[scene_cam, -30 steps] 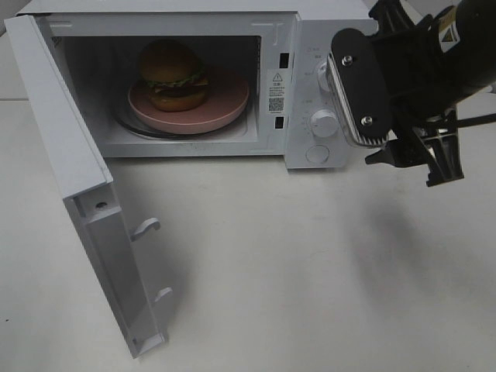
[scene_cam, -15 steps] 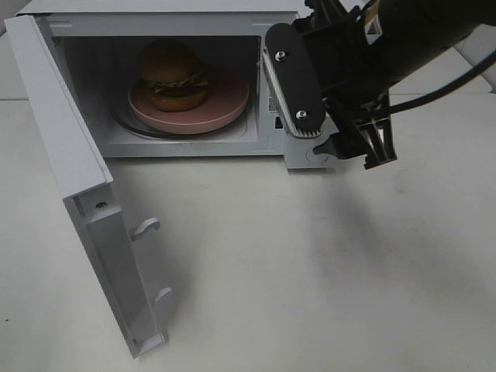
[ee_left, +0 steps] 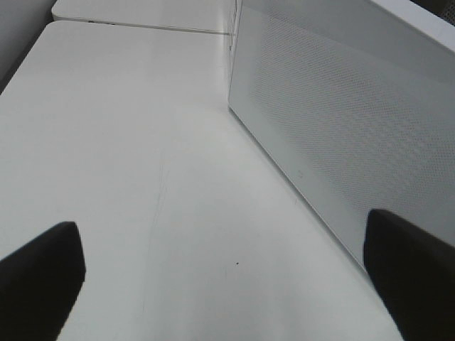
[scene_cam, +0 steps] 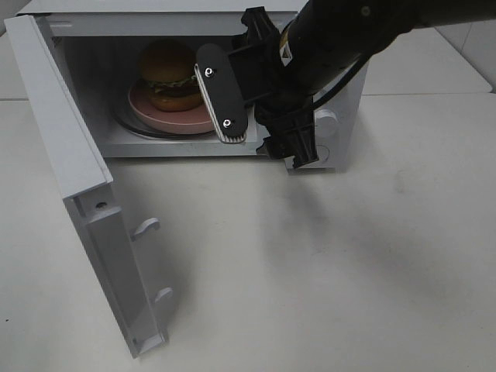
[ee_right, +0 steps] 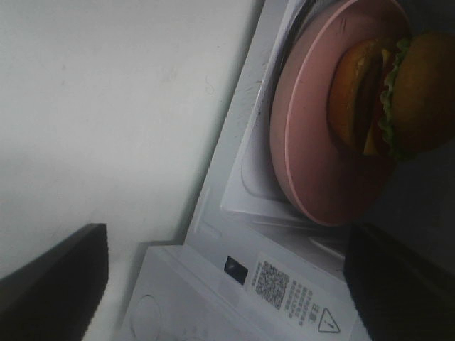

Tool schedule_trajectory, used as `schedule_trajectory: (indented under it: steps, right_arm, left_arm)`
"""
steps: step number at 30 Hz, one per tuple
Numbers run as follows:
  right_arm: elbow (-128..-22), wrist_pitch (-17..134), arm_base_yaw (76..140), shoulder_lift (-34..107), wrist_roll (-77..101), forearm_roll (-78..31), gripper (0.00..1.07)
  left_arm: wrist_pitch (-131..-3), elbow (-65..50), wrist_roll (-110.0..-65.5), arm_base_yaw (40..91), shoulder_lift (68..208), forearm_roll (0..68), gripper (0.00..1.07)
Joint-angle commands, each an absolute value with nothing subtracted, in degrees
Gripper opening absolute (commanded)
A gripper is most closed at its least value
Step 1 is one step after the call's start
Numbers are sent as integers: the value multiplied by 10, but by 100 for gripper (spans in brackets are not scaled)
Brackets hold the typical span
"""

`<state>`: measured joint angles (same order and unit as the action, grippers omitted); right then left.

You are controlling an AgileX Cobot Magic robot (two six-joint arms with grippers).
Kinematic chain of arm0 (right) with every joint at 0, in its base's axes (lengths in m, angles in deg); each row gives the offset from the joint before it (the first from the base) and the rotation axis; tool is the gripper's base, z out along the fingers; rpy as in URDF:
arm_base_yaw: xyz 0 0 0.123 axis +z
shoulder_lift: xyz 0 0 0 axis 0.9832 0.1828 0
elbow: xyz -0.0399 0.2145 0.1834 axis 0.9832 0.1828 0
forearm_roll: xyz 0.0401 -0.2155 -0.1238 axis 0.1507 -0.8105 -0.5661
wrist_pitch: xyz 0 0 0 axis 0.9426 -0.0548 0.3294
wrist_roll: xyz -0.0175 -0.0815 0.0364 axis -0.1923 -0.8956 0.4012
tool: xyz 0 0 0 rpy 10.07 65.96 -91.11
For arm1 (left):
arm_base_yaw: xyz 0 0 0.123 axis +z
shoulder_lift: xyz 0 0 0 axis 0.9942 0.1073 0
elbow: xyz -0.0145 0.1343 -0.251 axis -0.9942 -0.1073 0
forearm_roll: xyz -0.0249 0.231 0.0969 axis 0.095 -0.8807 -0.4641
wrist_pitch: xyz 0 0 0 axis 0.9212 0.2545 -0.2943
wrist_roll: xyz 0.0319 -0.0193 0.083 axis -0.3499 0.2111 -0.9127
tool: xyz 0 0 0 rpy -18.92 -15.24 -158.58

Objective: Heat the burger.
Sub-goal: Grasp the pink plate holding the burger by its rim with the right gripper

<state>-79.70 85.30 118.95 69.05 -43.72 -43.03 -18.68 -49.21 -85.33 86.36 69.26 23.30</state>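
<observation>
"While the microwave (scene_cam: 155,6) sits at the far edge of the tabletop (scene_cam: 325,271) with its door (scene_cam: 70,132) swung wide toward the near left corner, where's our burger (scene_cam: 167,66)?"

"Inside the cavity, upright on the pink plate (scene_cam: 155,122). Glossy bun on top, lettuce and dark patty showing beneath."

"And the right pincer (scene_cam: 265,147)?"

"Hanging across the mouth of the cavity, toward its right side, and hiding part of the pink plate from the high camera. It's spread wide with nothing in it, and it's clear of the burger."

"Does the wrist view agree?"

"It does. Two dark fingertips (ee_right: 57,277) stand far apart at the frame's corners. Past them you see the pink plate (ee_right: 306,142) and the burger (ee_right: 412,78), both untouched. A sticker (ee_right: 274,284) with a square code shows on the microwave's front."

"Left pincer (ee_left: 227,284)?"

"Out of sight from the high camera. Its own view shows it gaping wide and empty over bare tabletop, beside a white dotted panel (ee_left: 341,121). Which face of the microwave that is, I can't tell."
</observation>
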Motion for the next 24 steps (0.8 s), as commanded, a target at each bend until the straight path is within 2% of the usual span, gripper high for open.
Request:
schedule_trajectory:
  steps: [1,24]
  right_arm:
    - [-811,839,1190,710,-426,-443,87]
    - [-1024,860,1190,923,-394,-442,84]
  left_arm:
    - [-188,-494,-850,866,682,236,100]
    - [-188,-494,-850,866,682,236,100]
